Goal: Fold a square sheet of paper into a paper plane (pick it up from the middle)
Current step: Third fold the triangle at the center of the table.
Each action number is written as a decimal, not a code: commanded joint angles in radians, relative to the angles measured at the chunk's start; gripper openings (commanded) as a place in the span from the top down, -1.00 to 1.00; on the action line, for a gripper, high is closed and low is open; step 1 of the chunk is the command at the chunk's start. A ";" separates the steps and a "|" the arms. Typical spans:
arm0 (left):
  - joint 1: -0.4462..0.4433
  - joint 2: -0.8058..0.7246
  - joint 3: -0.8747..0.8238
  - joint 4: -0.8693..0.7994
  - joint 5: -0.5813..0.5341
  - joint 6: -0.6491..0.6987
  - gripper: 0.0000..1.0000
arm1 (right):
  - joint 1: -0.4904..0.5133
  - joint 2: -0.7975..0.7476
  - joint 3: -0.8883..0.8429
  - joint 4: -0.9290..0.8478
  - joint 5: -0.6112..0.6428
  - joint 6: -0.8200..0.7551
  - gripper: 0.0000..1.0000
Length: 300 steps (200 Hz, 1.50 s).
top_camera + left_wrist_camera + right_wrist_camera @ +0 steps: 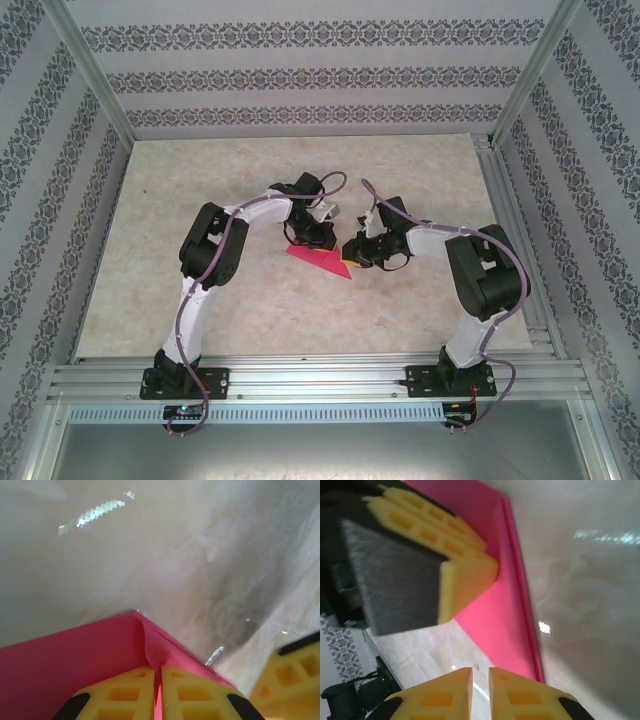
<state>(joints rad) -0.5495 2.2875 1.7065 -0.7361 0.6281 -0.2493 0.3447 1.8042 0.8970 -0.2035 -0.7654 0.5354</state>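
Note:
The magenta-pink square sheet of paper, folded into a narrow pointed shape, lies mid-table between the two arms. My left gripper is at the middle of its far edge. In the left wrist view that gripper is shut on a raised fold of the paper, with pink showing in the slit between the yellow fingers. My right gripper is at the paper's right tip. In the right wrist view it stands all but closed, bare table showing in the thin slit, and the paper's pointed end reaches its right finger.
The left gripper's yellow fingers hang close ahead in the right wrist view, and a right finger shows at the left wrist view's lower right. Aluminium rails edge the marbled tabletop, with patterned walls around it.

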 commanded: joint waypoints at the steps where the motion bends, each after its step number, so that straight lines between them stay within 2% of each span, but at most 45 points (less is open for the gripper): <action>1: 0.022 0.033 0.004 -0.044 -0.036 0.025 0.73 | -0.001 0.055 0.016 0.034 -0.013 0.014 0.68; 38: 0.023 0.031 0.001 -0.049 -0.042 0.030 0.73 | 0.004 0.091 0.021 -0.055 0.066 -0.043 0.67; 88: 0.023 0.027 0.002 -0.050 -0.047 0.030 0.74 | 0.014 0.022 0.092 -0.091 0.046 -0.036 0.66; 168: 0.023 0.024 0.008 -0.044 -0.051 0.021 0.73 | 0.021 0.153 0.128 -0.098 0.099 -0.047 0.67; 197: 0.022 0.017 0.018 -0.044 -0.048 0.016 0.69 | 0.025 0.158 0.116 -0.124 0.150 -0.061 0.67; 220: 0.024 -0.002 0.019 -0.035 -0.046 0.003 0.64 | 0.028 0.150 0.108 -0.114 0.140 -0.055 0.67; 230: 0.025 -0.022 0.012 -0.021 -0.044 -0.009 0.62 | 0.030 0.150 0.111 -0.114 0.134 -0.055 0.67; 241: 0.028 -0.048 0.001 -0.005 -0.059 -0.028 0.50 | 0.031 0.146 0.110 -0.100 0.123 -0.049 0.67; 266: 0.042 -0.122 -0.068 0.053 -0.068 -0.070 0.54 | 0.037 0.144 0.121 -0.089 0.106 -0.037 0.67; 300: 0.044 -0.151 -0.153 0.090 -0.009 -0.093 0.50 | 0.042 0.141 0.143 -0.101 0.110 -0.038 0.67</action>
<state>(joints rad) -0.5148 2.1860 1.6180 -0.7151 0.5903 -0.3019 0.3614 1.9312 1.0298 -0.2779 -0.6971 0.5030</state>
